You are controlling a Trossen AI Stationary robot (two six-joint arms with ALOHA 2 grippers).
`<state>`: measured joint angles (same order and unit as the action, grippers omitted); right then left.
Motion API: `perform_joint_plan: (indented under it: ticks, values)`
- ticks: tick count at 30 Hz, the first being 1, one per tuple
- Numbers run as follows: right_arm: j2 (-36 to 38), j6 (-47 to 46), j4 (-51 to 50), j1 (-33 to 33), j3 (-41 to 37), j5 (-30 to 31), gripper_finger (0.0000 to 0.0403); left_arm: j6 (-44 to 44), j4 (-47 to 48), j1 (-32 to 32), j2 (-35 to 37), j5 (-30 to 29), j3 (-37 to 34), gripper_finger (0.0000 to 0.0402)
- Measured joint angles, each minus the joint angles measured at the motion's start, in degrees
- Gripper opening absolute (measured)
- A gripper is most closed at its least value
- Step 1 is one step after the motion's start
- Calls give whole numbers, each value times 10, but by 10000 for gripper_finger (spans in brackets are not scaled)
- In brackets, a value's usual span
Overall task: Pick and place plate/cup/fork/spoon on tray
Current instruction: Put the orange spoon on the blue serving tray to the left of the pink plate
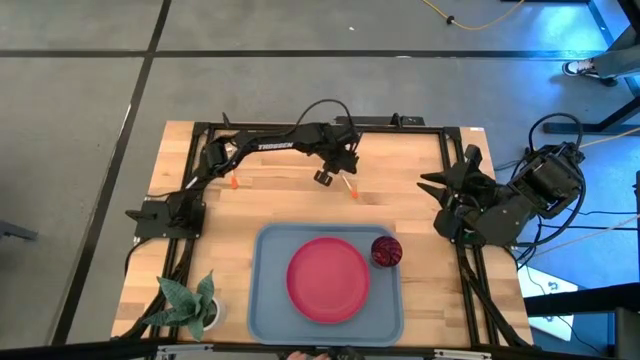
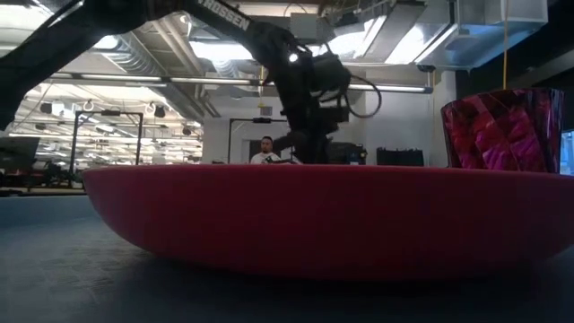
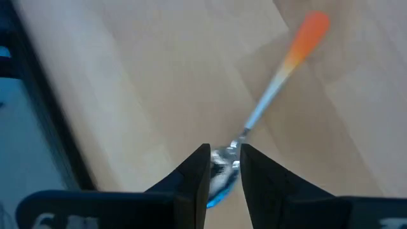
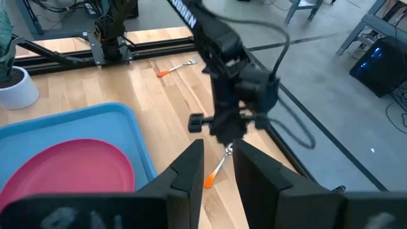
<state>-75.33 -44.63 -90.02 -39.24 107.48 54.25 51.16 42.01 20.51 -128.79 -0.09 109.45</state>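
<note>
Left claw (image 3: 222,166) is nearly closed on the spoon (image 3: 270,98) bowl, at the worktop's (image 1: 400,160) far side. Suggest lifting straight so the handle doesn't swing, then setting it on bare tray (image 1: 262,290) beside the plate (image 1: 328,279). Right claw (image 1: 432,182) parked, slightly open, empty.

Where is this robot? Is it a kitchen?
Probably not a kitchen; it looks like a robot lab or workshop. There are exposed ceiling ducts, cables on the concrete floor, and a wooden table in a black metal frame.
</note>
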Motion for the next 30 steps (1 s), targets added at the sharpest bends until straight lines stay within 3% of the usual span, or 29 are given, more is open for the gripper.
perform_joint_plan:
  ticks: [10, 22, 26, 30]
  values:
    - [1, -2, 0, 0, 0, 1, 90, 46, -11, -18, -34, -19, 0, 79]
    - [4, -16, 0, 0, 0, 1, 90, 19, -33, -19, -40, -31, 0, 79]
    - [4, -16, 0, 0, 0, 0, 90, -122, -30, -34, -39, -96, 0, 79]
    - [4, -16, 0, 0, 0, 1, 90, -354, -24, -54, -32, -102, 0, 79]
